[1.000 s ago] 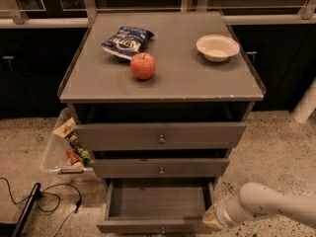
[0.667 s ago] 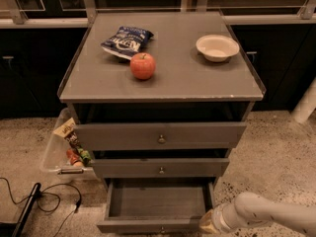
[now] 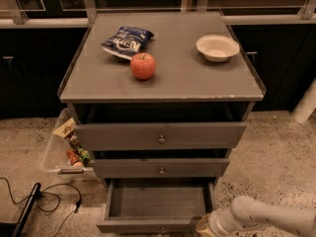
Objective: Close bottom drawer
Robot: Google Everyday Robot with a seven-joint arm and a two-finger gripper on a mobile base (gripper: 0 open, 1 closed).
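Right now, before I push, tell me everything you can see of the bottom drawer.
The bottom drawer is the lowest of three in the grey cabinet and is pulled well out towards the camera. It is a shallow, grey, wood-looking box with a slim front and a small round metal knob near the picture's lower edge. Its floor looks bare. The end effector sits at its front corner, on the view's right; contact cannot be told.

Office pantry: snacks (image 3: 127,41); gripper (image 3: 206,226) beside bottom drawer (image 3: 157,201).
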